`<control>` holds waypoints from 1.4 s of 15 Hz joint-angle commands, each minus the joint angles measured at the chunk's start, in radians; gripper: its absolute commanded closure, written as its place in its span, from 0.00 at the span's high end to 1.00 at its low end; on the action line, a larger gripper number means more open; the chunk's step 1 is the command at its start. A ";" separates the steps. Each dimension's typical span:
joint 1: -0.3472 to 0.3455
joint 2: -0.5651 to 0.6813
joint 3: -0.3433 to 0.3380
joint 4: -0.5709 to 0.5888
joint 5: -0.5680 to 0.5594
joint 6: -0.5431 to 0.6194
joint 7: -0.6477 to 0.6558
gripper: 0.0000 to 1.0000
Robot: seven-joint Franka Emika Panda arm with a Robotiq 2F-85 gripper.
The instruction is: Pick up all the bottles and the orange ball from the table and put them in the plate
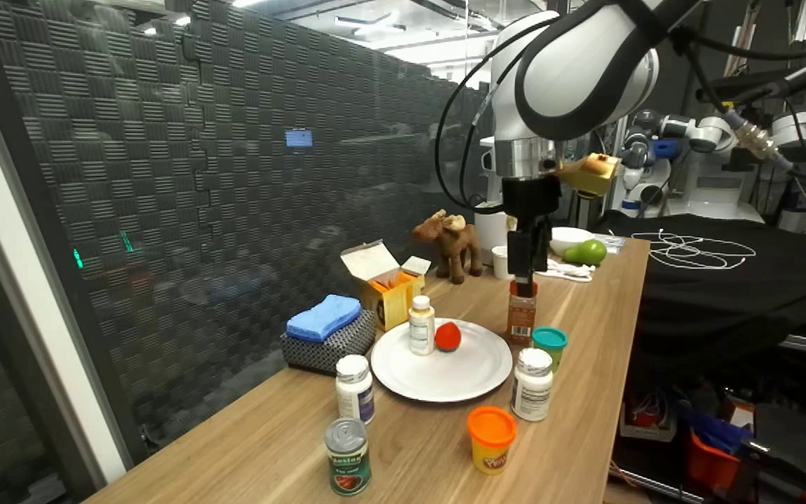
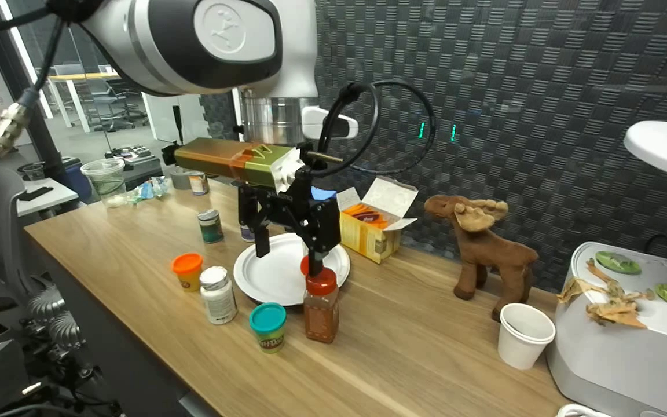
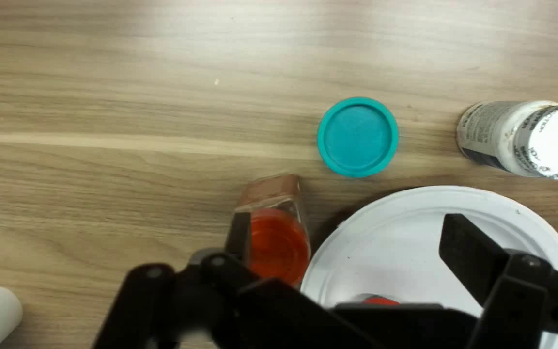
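Red-capped bottle (image 2: 321, 315), its clear body showing brown contents, stands upright on the table (image 2: 397, 347) just beside the plate (image 1: 455, 381). Over it the gripper (image 2: 288, 255) points down, its fingers (image 3: 470, 254) spread well apart: in the wrist view one lies along the edge of the bottle's cap and the other hangs over the plate, though I cannot tell whether the nearer one touches the bottle. On the plate a white-capped bottle (image 1: 421, 332) stands upright with a red-orange ball (image 1: 448, 337) just beside it, the ball partly hidden in the wrist view. Around the rim, on the table, stand a white bottle (image 1: 532, 392), a teal-lidded tub (image 2: 268, 327) between that bottle and the red-capped one, and, across the plate, a purple-labelled bottle (image 1: 355, 393). An orange-lidded tub (image 1: 492, 441) and a dark green can (image 1: 348, 458), both upright, stand farther from the red-capped bottle. Near the plate too are a yellow carton (image 2: 368, 240) with raised flaps and a blue cloth (image 1: 324, 317) lying on a dark woven box (image 1: 329, 350). A brown moose toy (image 2: 493, 249) and stacked white paper cups (image 2: 520, 344) stand farther along the table
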 commanded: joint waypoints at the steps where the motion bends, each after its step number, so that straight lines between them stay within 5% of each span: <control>1: 0.011 0.030 -0.021 0.035 -0.080 0.003 0.065 1.00; 16: -0.013 0.138 -0.026 0.126 -0.041 0.009 -0.009 1.00; 17: -0.015 0.140 -0.026 0.128 -0.040 0.009 -0.013 0.75; 21: -0.019 0.140 -0.026 0.133 -0.043 0.013 -0.022 0.50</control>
